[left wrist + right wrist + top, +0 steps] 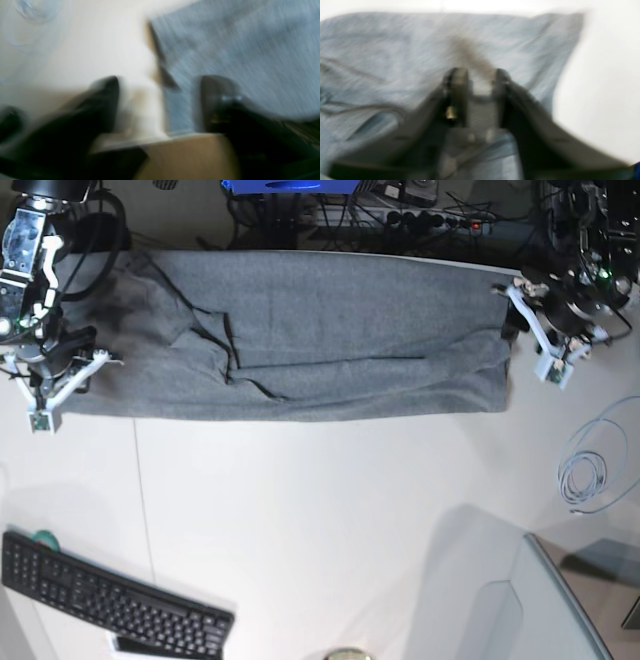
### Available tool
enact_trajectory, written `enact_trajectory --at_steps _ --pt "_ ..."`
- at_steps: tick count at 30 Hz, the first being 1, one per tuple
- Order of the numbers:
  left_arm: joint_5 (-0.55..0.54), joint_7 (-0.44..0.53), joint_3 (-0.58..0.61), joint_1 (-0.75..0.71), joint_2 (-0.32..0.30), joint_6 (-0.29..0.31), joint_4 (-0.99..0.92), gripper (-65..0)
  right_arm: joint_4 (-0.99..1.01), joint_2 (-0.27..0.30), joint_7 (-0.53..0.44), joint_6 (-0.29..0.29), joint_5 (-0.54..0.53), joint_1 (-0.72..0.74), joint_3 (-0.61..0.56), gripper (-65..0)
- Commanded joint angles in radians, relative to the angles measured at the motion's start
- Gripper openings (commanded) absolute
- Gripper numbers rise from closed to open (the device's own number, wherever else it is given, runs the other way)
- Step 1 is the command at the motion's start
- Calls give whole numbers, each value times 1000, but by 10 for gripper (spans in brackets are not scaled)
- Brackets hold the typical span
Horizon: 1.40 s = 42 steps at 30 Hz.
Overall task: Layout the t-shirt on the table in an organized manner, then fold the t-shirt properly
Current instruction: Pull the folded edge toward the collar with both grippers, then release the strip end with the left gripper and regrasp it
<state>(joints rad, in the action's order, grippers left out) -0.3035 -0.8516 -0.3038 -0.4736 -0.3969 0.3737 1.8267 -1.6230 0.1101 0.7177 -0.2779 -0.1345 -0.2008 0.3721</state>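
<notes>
White matte table under overhead base view; cables and equipment along far edge, black keyboard at near corner, coiled cable near left arm.

Right gripper:
- Positioned at one short end of t-shirt, at left of base view.
- Fingers narrowly apart in wrist view, a strip of grey knit visible between them. Appears pinched on fabric; picture blurred, so actual clamping cannot be confirmed.
- Cloth extends forward and to both sides of fingertips; bare table beyond cloth on one side.

Left gripper:
- Positioned at opposite short end of t-shirt, at right of base view.
- Jaws clearly apart, nothing between them.
- Straddles garment edge: one fingertip over bare table, other over or on cloth. Contact cannot be told through blur.

Key relation:
- T-shirt spread as long band across far part of table, long axis running from one gripper to the other.
- Each arm nearest its own end; garment body lies inward from both.
- Creases and a folded-over flap remain nearer right gripper end.

Judgement: layout stage, not folding. Next move likely needs left gripper closed on its edge before outward tension along long axis.
</notes>
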Motion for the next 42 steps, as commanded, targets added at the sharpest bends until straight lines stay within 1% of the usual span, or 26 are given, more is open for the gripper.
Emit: enact_trajectory --at_steps 1,2,4,7,10,12,14,17,20,22,24,27,30,32,34,37,39,41,42 --pt "-6 16 -8 -4 0 -3 5 -535 7 15 -19 -1 -9 8 1 -636" --pt "-6 16 -8 -4 14 -3 -11 -650 28 26 -23 -1 -9 11 1 -650" --pt "-6 18 -8 9 31 -3 -58 -650 73 40 -27 -1 -9 24 1 -633" --pt "-6 18 -1 60 37 -3 -134 -650 163 44 -33 -1 -9 57 1 -648" --pt "-4 18 1 106 39 -3 -192 -650 247 70 -91 -1 -9 76 0 -648" --pt "-4 18 2 129 37 -3 -233 -650 295 72 -106 -1 -9 99 0 -648" --pt "-4 18 4 152 36 -3 -289 -650 355 98 -109 -1 -4 120 -5 -648" --pt "16 22 50 187 33 -3 -358 -650 441 109 -117 -1 46 166 0 -648" --pt "122 114 107 198 34 -3 -419 -650 488 109 -177 -1 120 183 0 -648" --pt "171 163 117 200 46 -3 -460 -650 493 101 -191 -1 164 188 -3 -648" --pt "186 176 110 209 62 -3 -476 -650 490 98 -189 -1 190 195 -6 -648" --pt "158 173 110 210 63 -3 -434 -650 470 78 -192 -2 190 199 1 -648" --pt "123 165 53 178 59 -3 -321 -650 341 58 -194 -4 190 163 1 -648" --pt "103 113 -11 151 60 -3 -215 -650 232 53 -194 -4 189 133 -3 -650" --pt "76 59 -81 126 62 -2 -129 -650 148 36 -194 -5 189 105 -3 -650" --pt "-9 38 -193 82 62 3 -48 -650 37 6 -191 -5 189 68 0 -650" --pt "-79 38 -262 74 60 51 -45 -650 -3 -5 -191 -5 189 48 -3 -650" --pt "-142 45 -324 75 60 138 -71 -650 -13 -13 -191 -5 189 31 -8 -650" --pt "-164 65 -346 86 62 181 -95 -650 -15 -26 -191 -5 189 24 -8 -650"
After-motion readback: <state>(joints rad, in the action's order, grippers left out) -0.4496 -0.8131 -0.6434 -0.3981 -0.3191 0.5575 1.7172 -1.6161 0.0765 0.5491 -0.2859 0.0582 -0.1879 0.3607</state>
